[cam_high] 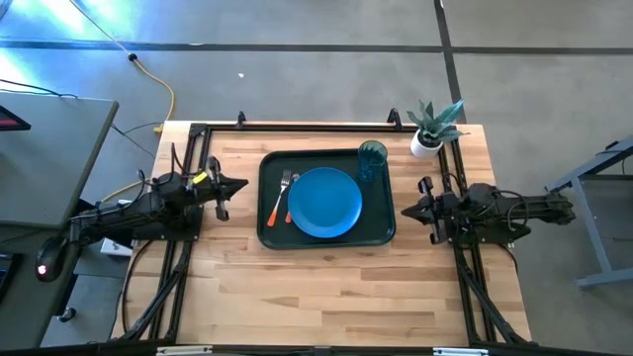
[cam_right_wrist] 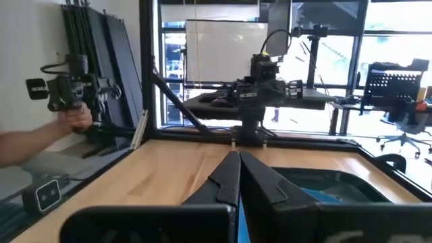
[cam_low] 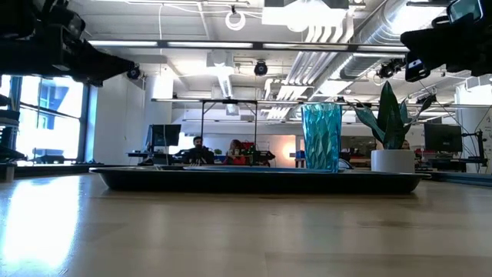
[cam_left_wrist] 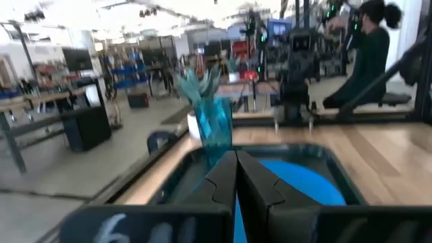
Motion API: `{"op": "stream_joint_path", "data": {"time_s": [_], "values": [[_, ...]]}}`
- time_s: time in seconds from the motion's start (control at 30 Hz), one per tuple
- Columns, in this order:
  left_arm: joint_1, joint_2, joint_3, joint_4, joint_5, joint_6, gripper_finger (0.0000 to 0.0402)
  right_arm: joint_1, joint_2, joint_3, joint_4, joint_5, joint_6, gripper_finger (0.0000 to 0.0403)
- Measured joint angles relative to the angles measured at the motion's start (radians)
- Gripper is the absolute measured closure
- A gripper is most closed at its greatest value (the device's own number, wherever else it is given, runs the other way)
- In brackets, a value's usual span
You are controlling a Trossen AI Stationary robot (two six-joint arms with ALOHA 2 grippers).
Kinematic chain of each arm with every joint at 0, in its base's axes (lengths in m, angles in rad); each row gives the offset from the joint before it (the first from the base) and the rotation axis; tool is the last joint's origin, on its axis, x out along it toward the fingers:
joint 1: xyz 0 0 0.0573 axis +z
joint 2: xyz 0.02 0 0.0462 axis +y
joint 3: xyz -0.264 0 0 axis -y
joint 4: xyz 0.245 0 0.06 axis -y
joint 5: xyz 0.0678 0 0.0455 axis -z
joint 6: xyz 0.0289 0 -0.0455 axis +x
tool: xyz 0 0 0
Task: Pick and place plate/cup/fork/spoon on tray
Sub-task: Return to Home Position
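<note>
In the high view the big dark green rectangular tray [cam_high: 326, 241] with rounded corners lies in the middle of the light wooden table [cam_high: 326, 297], its long axis running left to right across the frame. A wide band of bare wood stays open below it, toward the bottom edge, and narrower strips remain on either side where the arms wait.

The large round solid-blue plate [cam_high: 325, 202] sits flat in the centre of the tray. Along its left rim lie the slim fork [cam_high: 283, 188] with silver tines and the small spoon [cam_high: 276, 208] with an orange handle; both lie nearly upright in the frame, tilted slightly, with the fork's tines toward the top. The two do not touch. The translucent teal-green tumbler cup [cam_high: 372, 158] stands upright in the tray's upper right corner, just beside the plate's rim. Beyond that corner, near the table's top right edge, is a white pot with a green plant [cam_high: 431, 129].

The left hand [cam_high: 233, 185] hovers just left of the tray, pointing right, its fingers [cam_left_wrist: 223, 181] pressed closed on nothing. The right hand [cam_high: 408, 209] hovers just right of the tray, pointing left, its fingers [cam_right_wrist: 229, 179] likewise closed and empty.
</note>
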Motion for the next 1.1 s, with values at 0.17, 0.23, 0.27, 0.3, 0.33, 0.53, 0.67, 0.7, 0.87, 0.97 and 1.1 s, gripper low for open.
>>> {"op": "stream_joint_path", "data": {"time_s": [0.17, 0.23, 0.27, 0.3, 0.33, 0.53, 0.67, 0.7, 0.87, 0.97, 1.1], "values": [[-0.002, 0.000, 0.000, 0.043, 0.001, -0.029, 0.0401, 0.000, -0.001, 0.000, -0.028, 0.003, 0.000, 0.0403], [-0.012, -0.002, 0.003, 0.079, 0.033, -0.019, 0.0401, 0.000, 0.000, 0.000, -0.083, 0.012, -0.007, 0.0403], [-0.016, -0.002, 0.003, 0.058, 0.035, -0.008, 0.0401, 0.000, 0.000, 0.000, -0.115, 0.024, -0.011, 0.0403], [-0.019, -0.001, 0.001, 0.020, 0.014, 0.004, 0.0401, 0.000, 0.003, 0.000, -0.124, 0.038, -0.008, 0.0403], [-0.020, 0.000, 0.001, -0.025, -0.027, 0.013, 0.0401, 0.000, 0.008, 0.000, -0.126, 0.054, 0.008, 0.0403], [0.006, 0.008, 0.000, -0.068, -0.089, 0.009, 0.0401, 0.000, 0.014, 0.000, -0.126, 0.089, 0.029, 0.0403], [0.010, 0.008, 0.000, -0.067, -0.088, -0.007, 0.0401, 0.000, 0.014, 0.000, -0.126, 0.100, -0.003, 0.0403], [0.010, 0.008, 0.000, -0.067, -0.088, -0.010, 0.0401, 0.000, 0.014, 0.000, -0.126, 0.099, -0.008, 0.0403], [0.009, 0.008, 0.000, -0.020, -0.088, -0.035, 0.0401, 0.000, 0.014, 0.000, -0.126, 0.100, -0.018, 0.0403], [0.009, 0.008, 0.000, -0.024, -0.088, -0.035, 0.0401, 0.000, 0.014, 0.000, -0.127, 0.100, -0.009, 0.0403], [0.010, 0.008, 0.000, -0.030, -0.098, -0.058, 0.0401, 0.000, 0.014, 0.000, -0.130, 0.082, -0.135, 0.0403]]}}
